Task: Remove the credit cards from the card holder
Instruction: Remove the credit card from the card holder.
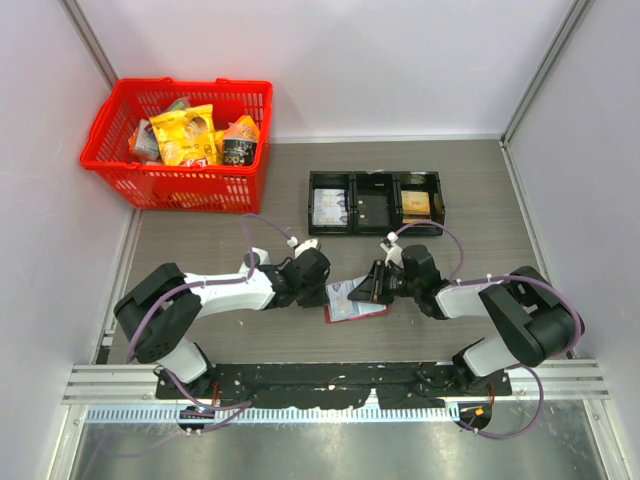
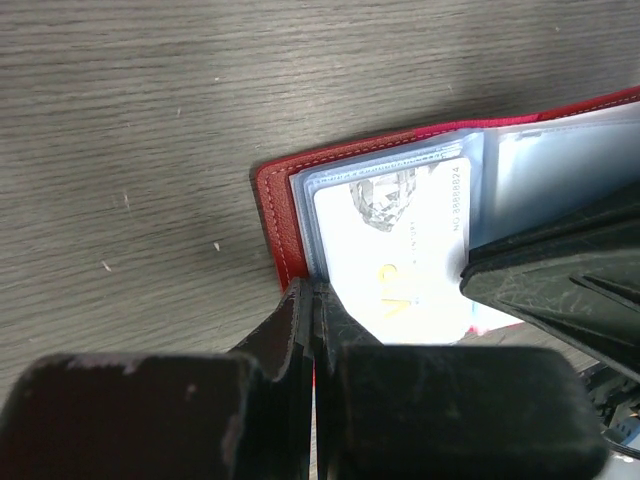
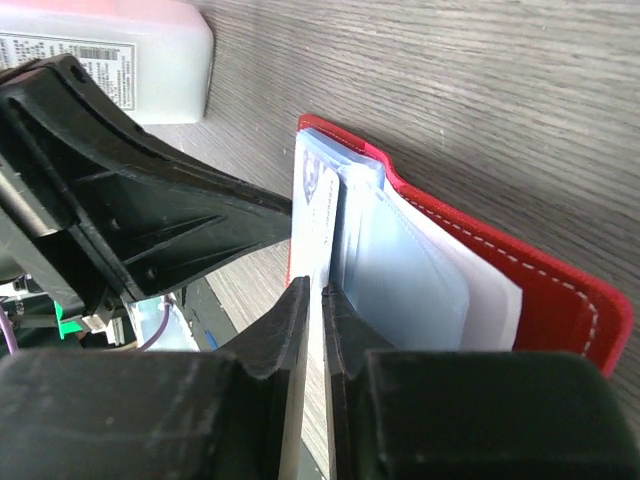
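The left gripper [image 2: 312, 296] clamps the red edge of the open holder [image 2: 275, 220], which lies on the table [image 1: 200, 240] between the arms, while the right gripper [image 3: 312, 296] pinches a pale card [image 3: 313, 200] at its sleeves.

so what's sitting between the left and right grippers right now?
The open card holder, with a whitish credit card in its clear sleeve; clearest in the left wrist view.

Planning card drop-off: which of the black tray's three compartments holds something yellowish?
The rightmost compartment, with a yellowish item in it. The leftmost holds something pale; the middle one looks dark.
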`<state>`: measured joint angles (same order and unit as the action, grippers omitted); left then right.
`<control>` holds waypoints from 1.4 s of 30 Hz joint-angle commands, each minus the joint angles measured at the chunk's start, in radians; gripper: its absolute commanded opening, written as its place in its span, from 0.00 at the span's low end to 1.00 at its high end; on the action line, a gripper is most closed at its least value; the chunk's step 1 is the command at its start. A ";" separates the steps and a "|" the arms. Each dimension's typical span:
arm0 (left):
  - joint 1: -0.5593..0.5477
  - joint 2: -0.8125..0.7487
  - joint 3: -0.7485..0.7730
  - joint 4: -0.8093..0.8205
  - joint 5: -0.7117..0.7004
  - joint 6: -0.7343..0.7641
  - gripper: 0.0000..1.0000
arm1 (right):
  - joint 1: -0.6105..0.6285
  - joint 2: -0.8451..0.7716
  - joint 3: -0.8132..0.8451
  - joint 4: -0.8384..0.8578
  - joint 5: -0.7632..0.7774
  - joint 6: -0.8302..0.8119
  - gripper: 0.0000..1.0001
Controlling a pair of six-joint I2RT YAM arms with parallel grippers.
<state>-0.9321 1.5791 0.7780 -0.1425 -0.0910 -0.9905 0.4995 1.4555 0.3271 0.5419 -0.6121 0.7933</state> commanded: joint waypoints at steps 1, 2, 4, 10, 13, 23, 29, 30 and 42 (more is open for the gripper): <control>-0.022 -0.025 0.040 0.001 -0.009 0.024 0.00 | 0.024 0.049 0.006 0.124 -0.038 0.024 0.16; -0.030 -0.024 0.040 0.004 -0.009 0.024 0.00 | 0.030 0.057 0.006 0.141 -0.043 0.030 0.17; -0.033 -0.010 0.043 0.014 -0.007 0.024 0.00 | 0.037 0.089 0.009 0.173 -0.044 0.047 0.18; -0.045 0.019 0.041 0.029 -0.004 0.018 0.00 | 0.071 0.164 0.015 0.294 -0.064 0.107 0.20; -0.043 0.022 0.038 0.026 -0.013 0.019 0.00 | 0.077 0.198 0.000 0.415 -0.095 0.164 0.20; -0.040 -0.068 0.017 -0.040 -0.101 0.016 0.01 | 0.076 0.178 -0.031 0.402 -0.058 0.142 0.08; -0.039 -0.165 -0.016 -0.074 -0.164 -0.011 0.20 | 0.076 0.160 -0.026 0.337 -0.037 0.113 0.08; -0.039 -0.175 -0.020 -0.077 -0.168 -0.019 0.24 | 0.076 0.158 -0.025 0.320 -0.031 0.104 0.08; -0.037 -0.220 -0.031 -0.091 -0.208 -0.057 0.32 | 0.076 0.085 -0.002 0.170 0.008 0.043 0.08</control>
<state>-0.9668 1.3808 0.7464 -0.2520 -0.2676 -1.0321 0.5694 1.5795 0.2935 0.7460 -0.6212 0.8780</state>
